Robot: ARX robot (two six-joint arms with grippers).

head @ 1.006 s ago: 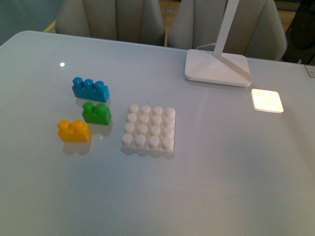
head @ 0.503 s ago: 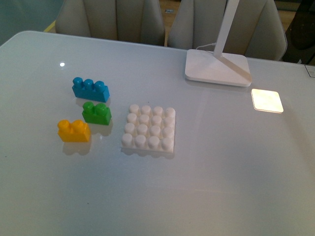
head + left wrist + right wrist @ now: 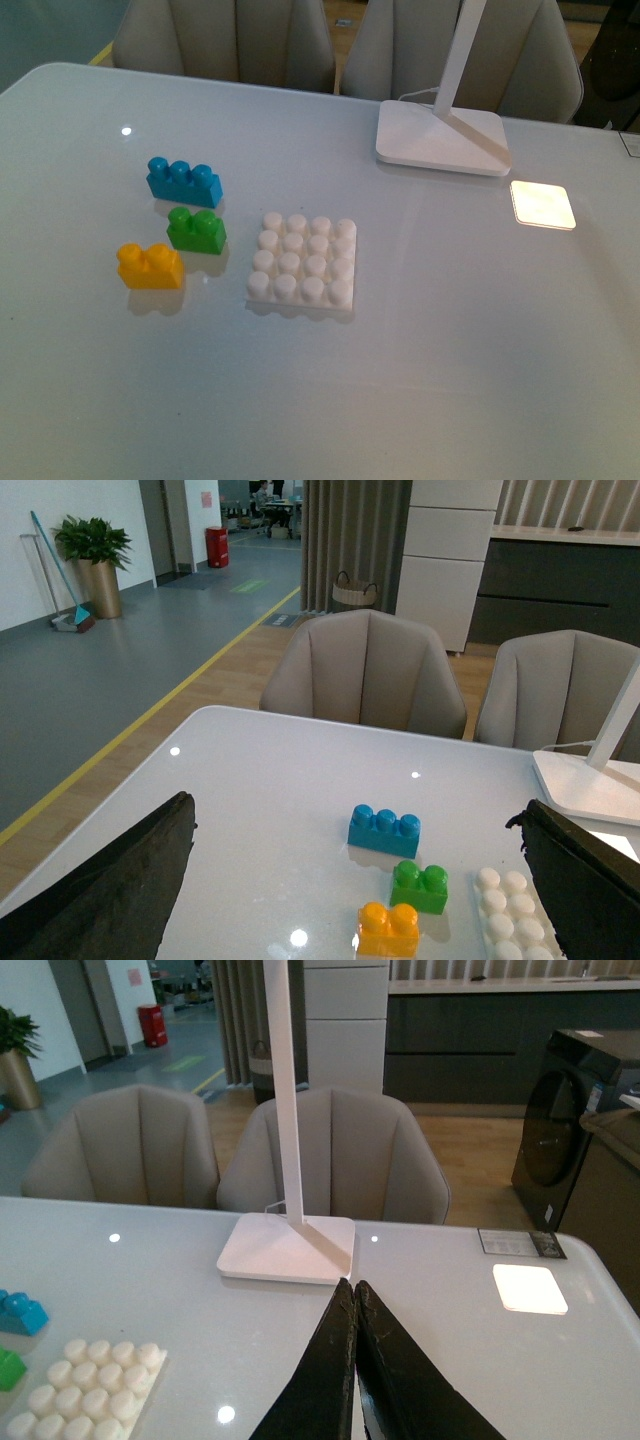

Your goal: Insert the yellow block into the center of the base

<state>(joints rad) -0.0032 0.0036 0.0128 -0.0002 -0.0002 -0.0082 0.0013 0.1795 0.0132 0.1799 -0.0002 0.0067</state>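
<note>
The yellow block (image 3: pixel 150 267) stands on the white table, left of the white studded base (image 3: pixel 302 261). In the left wrist view the yellow block (image 3: pixel 389 929) lies between my wide-open left gripper's (image 3: pixel 355 880) black fingers (image 3: pixel 110 890), well ahead of them, with the base (image 3: pixel 512 915) at the frame's lower edge. My right gripper (image 3: pixel 353 1295) is shut with nothing in it, above bare table in front of the lamp; the base (image 3: pixel 88 1375) shows off to one side. Neither arm appears in the front view.
A green two-stud brick (image 3: pixel 196 229) and a blue three-stud brick (image 3: pixel 183 181) stand just behind the yellow block. A white desk lamp's base (image 3: pixel 442 137) sits at the back right, with a bright light patch (image 3: pixel 543 204) beside it. Chairs line the far table edge.
</note>
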